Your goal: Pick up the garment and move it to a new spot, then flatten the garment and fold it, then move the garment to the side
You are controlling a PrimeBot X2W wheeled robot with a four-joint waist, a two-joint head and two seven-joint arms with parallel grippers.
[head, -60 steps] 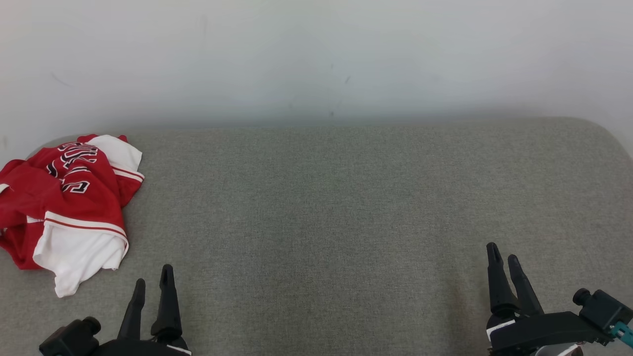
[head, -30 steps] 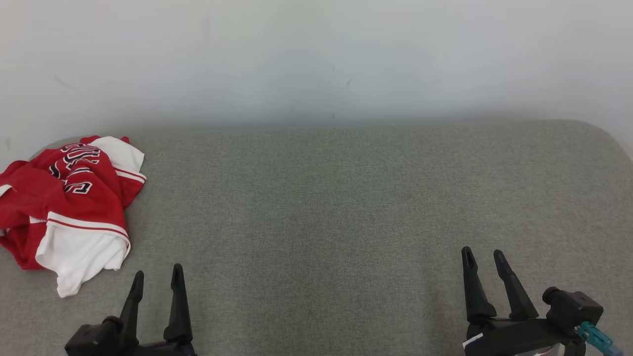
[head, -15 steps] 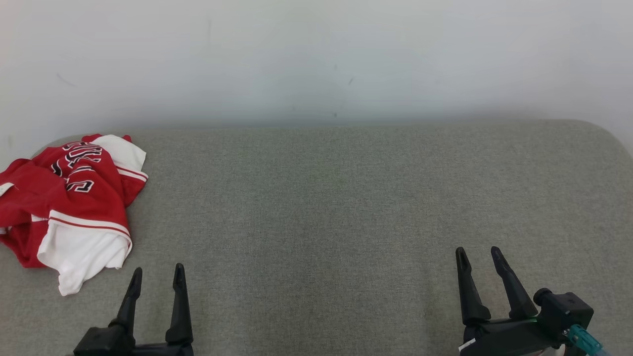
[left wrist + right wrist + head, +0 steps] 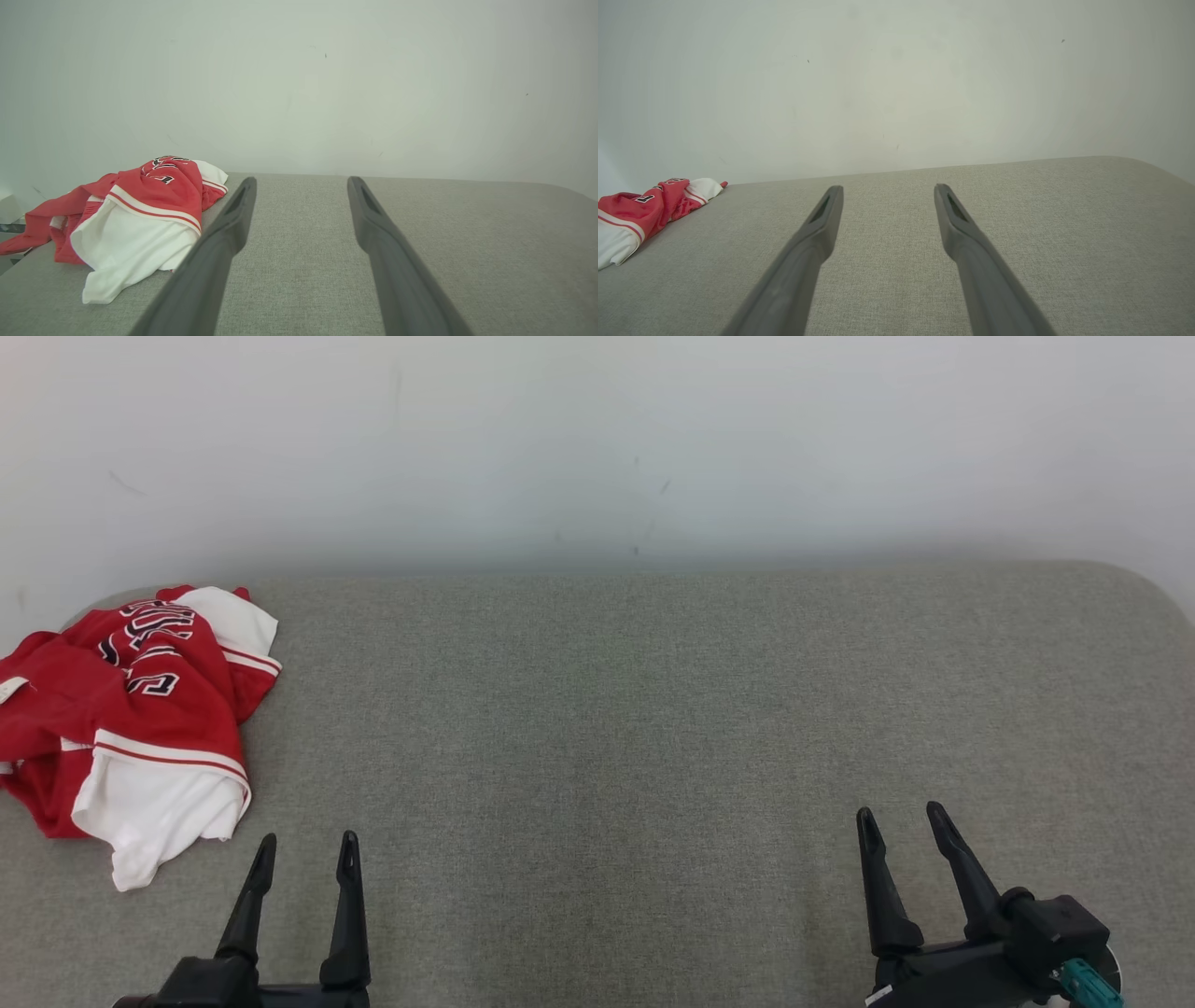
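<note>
A crumpled red-and-white jersey [image 4: 131, 719] lies at the far left end of a grey fabric-covered surface [image 4: 607, 737], close to that end's rounded corner and near the pale wall [image 4: 597, 448] behind. The red cloth carries black-and-white lettering on its upper folds. A white panel edged with a red-and-white stripe spills toward the near side. In the left wrist view part of the red cloth trails off the left edge of the surface.

The left gripper [image 4: 308, 840] hovers well above the near edge of the surface, just to the right of the jersey's white panel and apart from it. Its jaws stand wide apart with nothing between them, and its fingers point toward the wall. In the left wrist view the jersey [image 4: 140, 210] sits to the left of the nearer finger, whose lower part overlaps the edge of the cloth in that view.

The right gripper [image 4: 900, 812] hangs over the near right part of the surface, well apart from the jersey. Its jaws are likewise spread and empty. In the right wrist view the jersey [image 4: 640, 205] shows at the far left, and bare grey fabric lies between the two fingers.
</note>
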